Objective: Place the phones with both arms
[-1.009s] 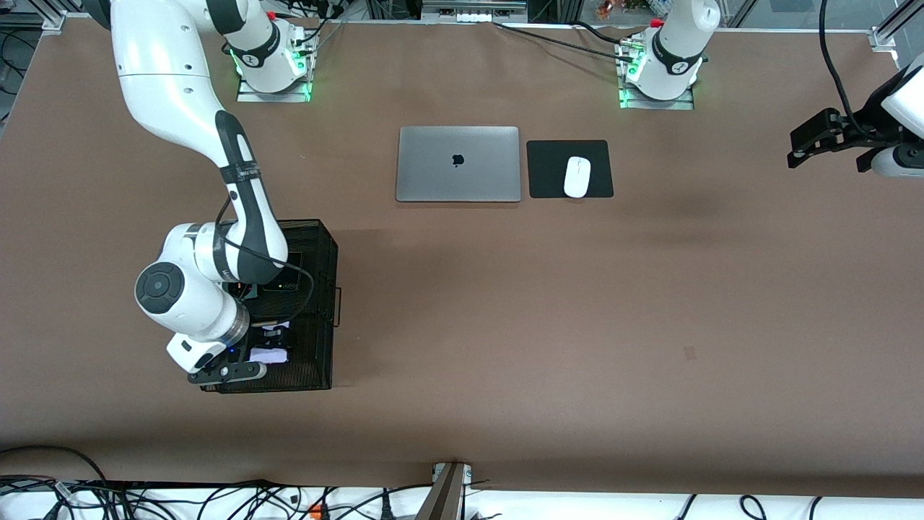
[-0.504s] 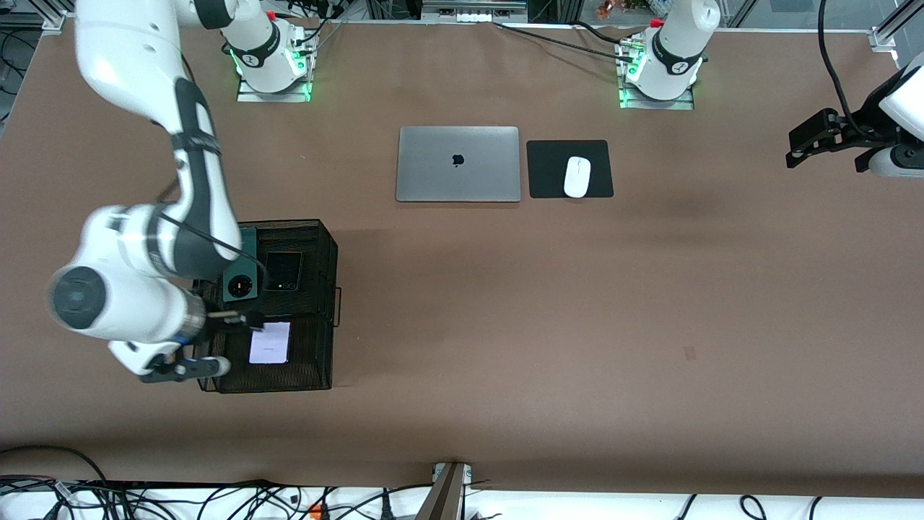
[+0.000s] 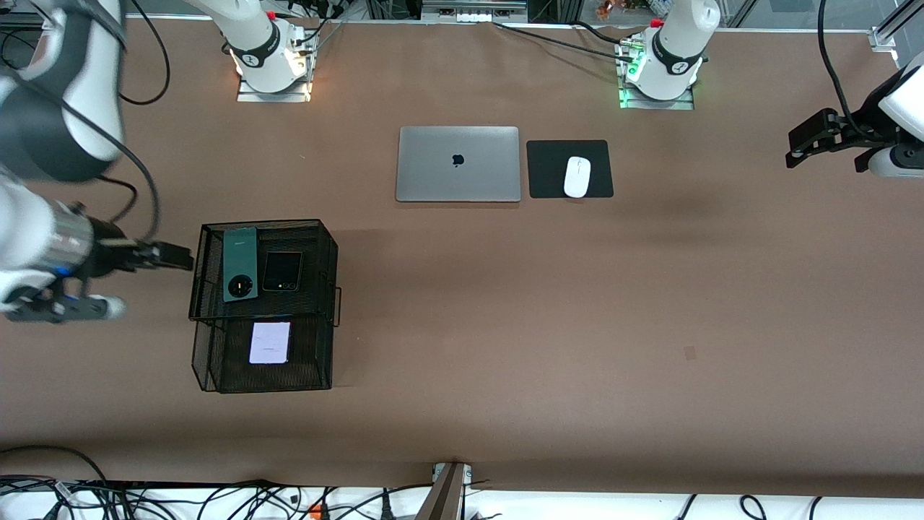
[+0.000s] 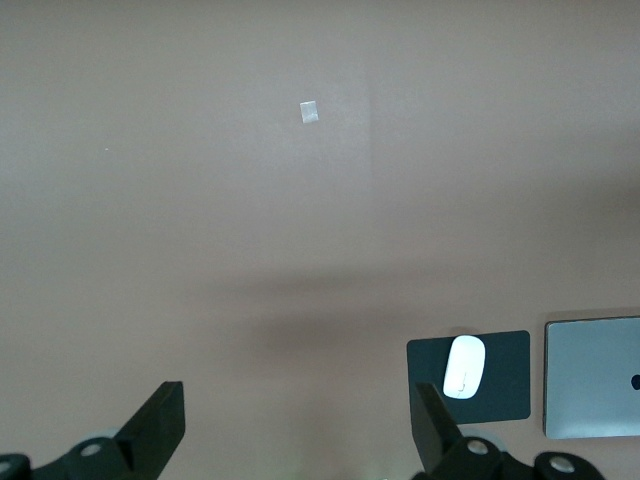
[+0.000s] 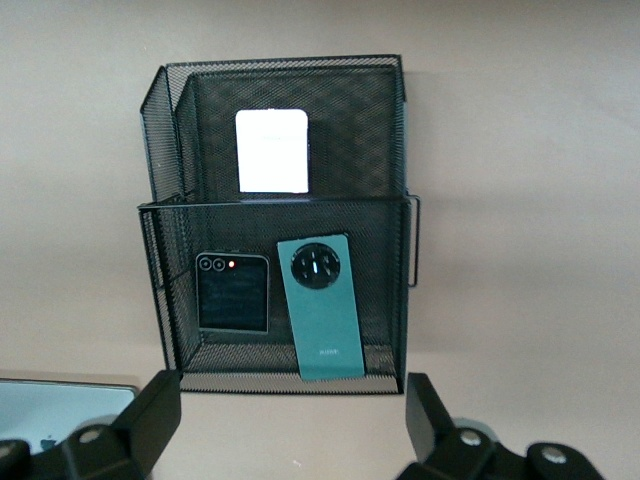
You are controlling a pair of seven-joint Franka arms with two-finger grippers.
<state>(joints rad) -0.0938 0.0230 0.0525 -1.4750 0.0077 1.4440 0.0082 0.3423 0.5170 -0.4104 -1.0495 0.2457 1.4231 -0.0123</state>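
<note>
Green phone [image 3: 240, 263]: in the black mesh basket's [image 3: 328, 253] upper tier, left-centre of the front frame; long axis up-down, camera ring lowest.
Black phone [image 3: 281, 271]: just beside it.
Pale phone [image 3: 269, 342]: lower tier.
Right gripper [image 3: 162, 255]: spread, empty, beside the basket.
Left gripper [image 3: 819, 137]: spread, empty, frame's right edge.
Right wrist view: shows both tiers unobstructed [image 5: 320, 305].

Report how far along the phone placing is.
Done: all three phones lie in the mesh basket, the green phone beside the black phone on its upper tier, the pale phone on the lower. In hand: nothing; right gripper is open beside the basket, left gripper waits open. Left: nothing visible.
</note>
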